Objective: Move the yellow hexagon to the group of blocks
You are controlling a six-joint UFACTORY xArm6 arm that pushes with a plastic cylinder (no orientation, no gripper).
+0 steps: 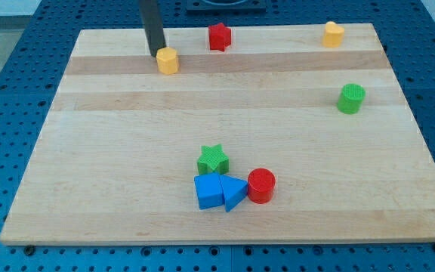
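yellow hexagon (168,60) sits near the table (127,189) top edge, left of centre. my tip (157,54) touches its upper-left side. no claw on this rod, so spread or pressed cannot be told. red star (219,36) just to the right. group low centre: green star (213,159), blue cube (208,192), blue triangle (234,193), red cylinder (261,186). bare wood between. second yellow block (333,34) and green cylinder (350,99) far right.

matt wood board (127,113), ribbed plastic yellow hexagon (168,60)
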